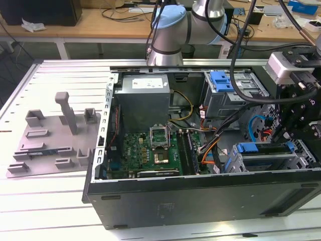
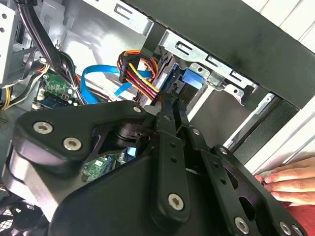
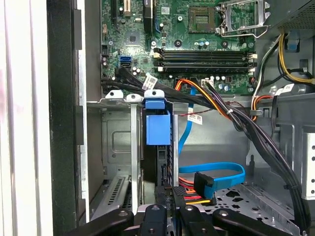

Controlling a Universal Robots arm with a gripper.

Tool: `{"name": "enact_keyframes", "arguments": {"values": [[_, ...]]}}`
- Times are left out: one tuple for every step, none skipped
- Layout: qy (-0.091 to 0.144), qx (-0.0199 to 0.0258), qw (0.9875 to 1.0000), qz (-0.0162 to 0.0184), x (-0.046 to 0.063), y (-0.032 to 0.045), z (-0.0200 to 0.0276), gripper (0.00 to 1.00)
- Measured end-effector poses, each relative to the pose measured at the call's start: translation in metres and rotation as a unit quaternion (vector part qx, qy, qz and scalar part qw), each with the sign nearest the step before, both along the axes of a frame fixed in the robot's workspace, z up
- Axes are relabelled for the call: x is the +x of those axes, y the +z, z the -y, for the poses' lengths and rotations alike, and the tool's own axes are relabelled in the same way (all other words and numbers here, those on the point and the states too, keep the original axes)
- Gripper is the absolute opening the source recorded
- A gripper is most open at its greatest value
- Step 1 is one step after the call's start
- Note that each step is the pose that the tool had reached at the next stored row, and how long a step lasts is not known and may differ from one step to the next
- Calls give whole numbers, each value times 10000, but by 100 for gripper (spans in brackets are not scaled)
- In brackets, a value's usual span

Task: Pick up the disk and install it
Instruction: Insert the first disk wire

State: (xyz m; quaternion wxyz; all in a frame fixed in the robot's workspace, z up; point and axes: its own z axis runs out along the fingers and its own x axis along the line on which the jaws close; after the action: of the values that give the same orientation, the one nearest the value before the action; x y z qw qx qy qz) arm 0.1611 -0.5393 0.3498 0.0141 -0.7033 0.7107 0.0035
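Observation:
The disk (image 1: 263, 147) stands on edge in the lower drive cage (image 1: 273, 163) at the exterior view's right, its blue bracket running along the top. In both wrist views its blue end tab (image 3: 157, 129) (image 2: 191, 78) sits deep in the cage slot. My gripper (image 1: 295, 144) is at the disk's outer end. Its black fingers (image 3: 162, 214) lie close together around that end, so the gripper (image 2: 172, 105) is shut on the disk. The disk's label is hidden.
Orange, yellow and blue cables (image 3: 211, 177) and a power plug (image 2: 140, 78) crowd the cage mouth. The open case holds a motherboard (image 1: 150, 150), a grey power-supply box (image 1: 143, 98) and an upper bay (image 1: 223, 80). A grey fixture plate (image 1: 55, 135) lies beside it. A hand (image 2: 288, 179) rests outside the case.

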Motion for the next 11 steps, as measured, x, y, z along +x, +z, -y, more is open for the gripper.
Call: {"name": "enact_keyframes", "arguments": {"values": [[0, 0, 10000, 0, 0, 0, 0, 17], [0, 0, 10000, 0, 1, 0, 1, 17], [0, -1, 10000, 0, 2, 1, 1, 17], [0, 0, 10000, 0, 4, 0, 1, 17], [0, 0, 10000, 0, 6, 0, 1, 17], [0, 0, 10000, 0, 7, 0, 2, 17], [0, 0, 10000, 0, 7, 0, 3, 17], [0, 0, 10000, 0, 7, 0, 5, 17], [0, 0, 10000, 0, 8, 0, 9, 17], [0, 0, 10000, 0, 8, 0, 13, 17], [1, 1, 10000, 0, 8, -1, 15, 17]]}}
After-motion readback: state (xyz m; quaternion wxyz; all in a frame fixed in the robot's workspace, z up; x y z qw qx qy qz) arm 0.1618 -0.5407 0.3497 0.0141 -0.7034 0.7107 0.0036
